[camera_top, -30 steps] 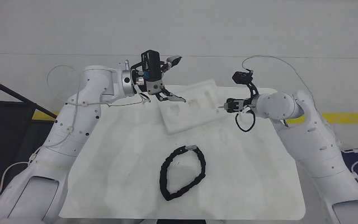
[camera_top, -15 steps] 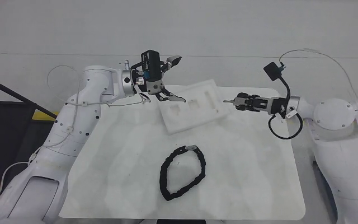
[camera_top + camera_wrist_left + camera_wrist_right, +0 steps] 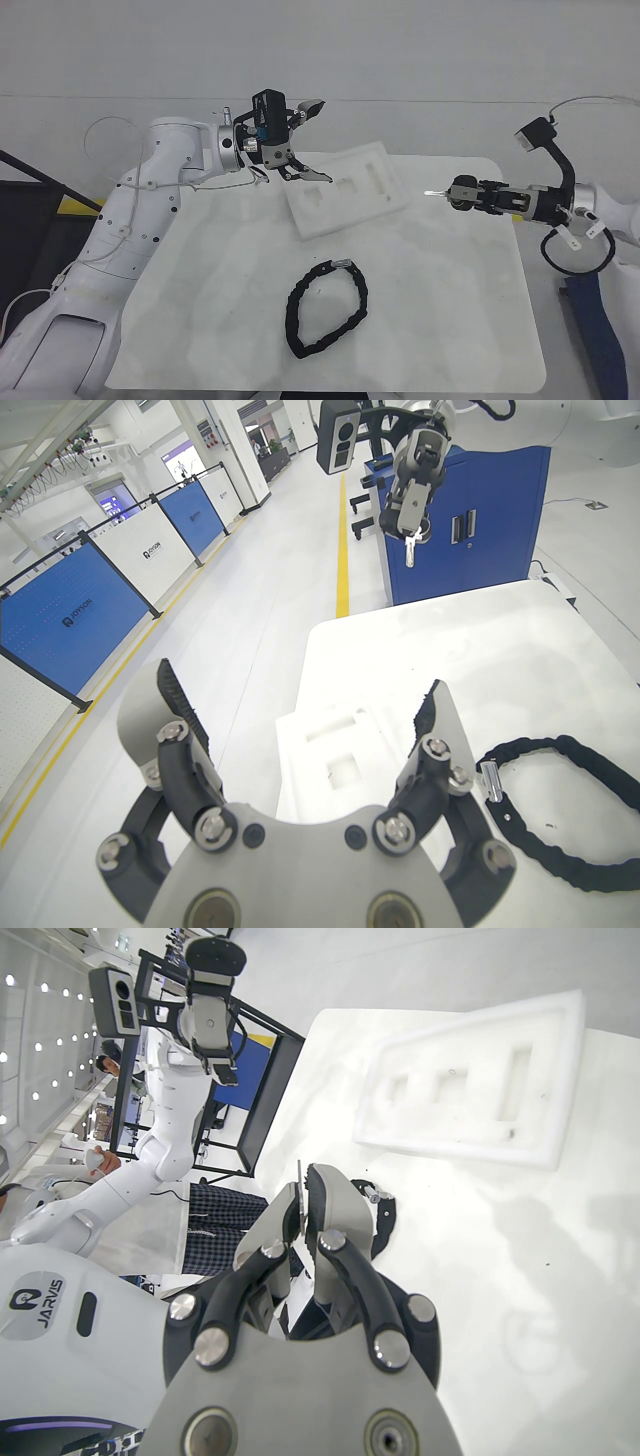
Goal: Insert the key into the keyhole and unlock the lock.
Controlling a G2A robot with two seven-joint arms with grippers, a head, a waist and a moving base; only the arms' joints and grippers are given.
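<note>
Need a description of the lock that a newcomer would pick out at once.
Start at the white table: at its far side lies a white foam tray with rectangular recesses. Nearer the robot, about mid-table, lies the lock, apart from the tray. It is the only black thing on the table, a sleeved loop with a shiny metal end.

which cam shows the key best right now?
Left wrist view: the key shows clearly, its blade sticking out of the right gripper. Top view shows it as a tiny sliver; right wrist view shows it edge-on between the fingers.
</note>
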